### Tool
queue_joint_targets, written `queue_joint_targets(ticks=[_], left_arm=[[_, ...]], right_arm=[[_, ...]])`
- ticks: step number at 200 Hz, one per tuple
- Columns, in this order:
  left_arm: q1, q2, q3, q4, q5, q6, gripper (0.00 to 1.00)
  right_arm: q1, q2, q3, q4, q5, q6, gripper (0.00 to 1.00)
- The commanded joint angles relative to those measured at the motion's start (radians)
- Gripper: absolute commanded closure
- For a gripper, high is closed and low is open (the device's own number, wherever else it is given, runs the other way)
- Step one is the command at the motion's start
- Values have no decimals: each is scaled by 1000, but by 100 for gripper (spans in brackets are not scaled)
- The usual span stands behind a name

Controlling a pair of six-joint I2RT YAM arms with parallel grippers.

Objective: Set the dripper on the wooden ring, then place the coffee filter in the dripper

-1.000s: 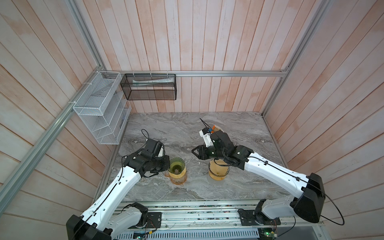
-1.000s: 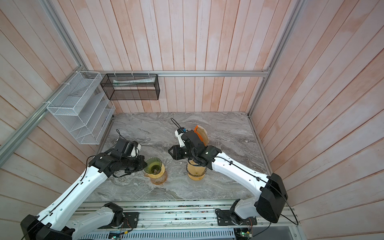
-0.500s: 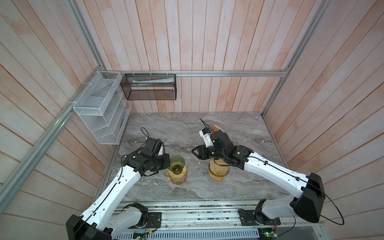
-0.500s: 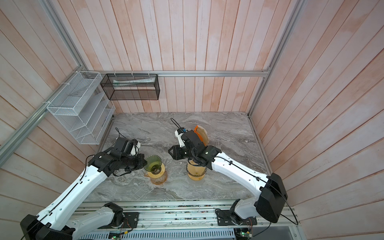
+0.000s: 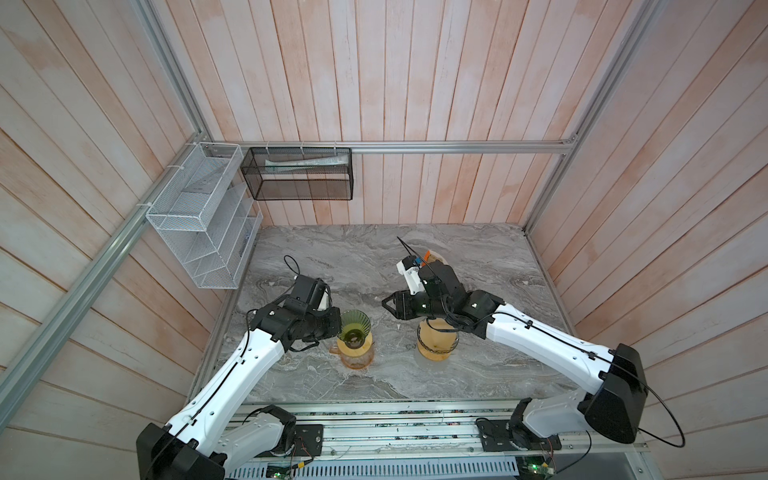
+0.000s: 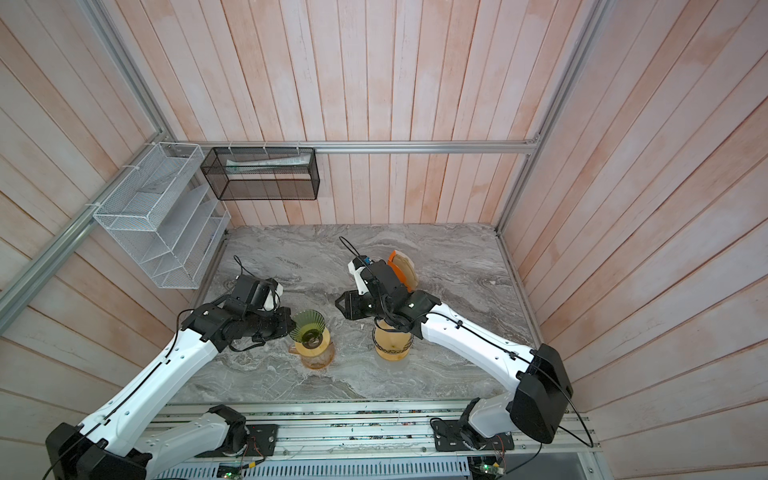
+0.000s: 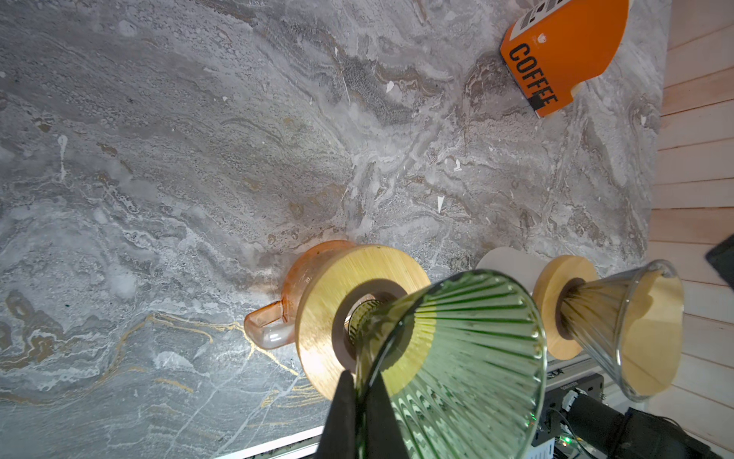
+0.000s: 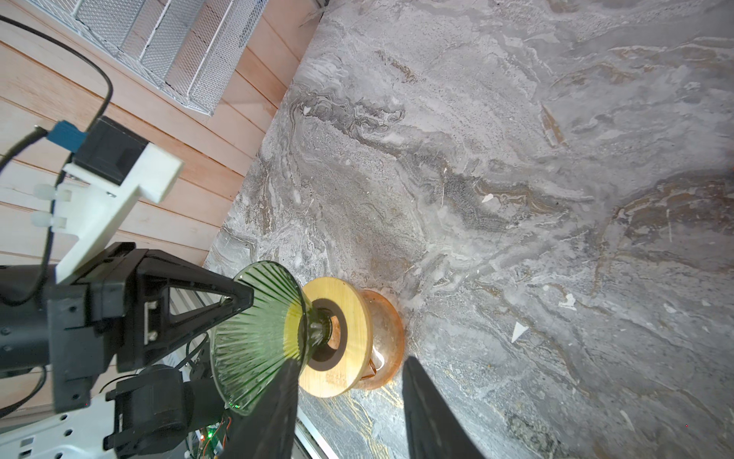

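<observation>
Left end effector (image 7: pixel 362 379) on green dripper (image 7: pixel 468 349) rim, marginally rightward of before.

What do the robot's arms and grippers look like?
The left arm and right arm are white shells with black joints and thin black cables. The left gripper and right gripper are black, with pointed triangle-shaped fingers. A white bracket holds each small camera.

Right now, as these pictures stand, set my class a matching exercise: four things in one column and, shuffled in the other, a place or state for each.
Things
1. green dripper
2. orange pack
3. left gripper
4. right gripper

Places and states
A. open, holding nothing
B. sitting on the jug
C. lying on the table
D. shut on the dripper's rim

Pairs: 1-B, 2-C, 3-D, 4-A
</observation>
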Motion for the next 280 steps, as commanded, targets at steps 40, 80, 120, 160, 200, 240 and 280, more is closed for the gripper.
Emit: queue_joint_targets(ticks=[40,80,120,160,200,240,280], left_arm=[[2,-1,-58,67,38,3,100],[2,-8,-80,78,50,-2,100],[2,-14,-101,92,60,-8,100],[2,-19,-108,93,58,-8,100],[2,-30,-107,91,47,-10,100],[2,-33,-107,90,44,-11,100],[2,-32,-111,100,48,-13,100]], right_arm=[[55,41,55,-38,-14,-41,56],[95,82,83,-82,3,-67,56],[122,126,109,-111,20,-82,59],[128,143,110,-120,21,-83,64],[132,151,105,-124,23,-80,69],[142,163,98,-125,19,-73,72],[155,173,88,-125,22,-65,73]])
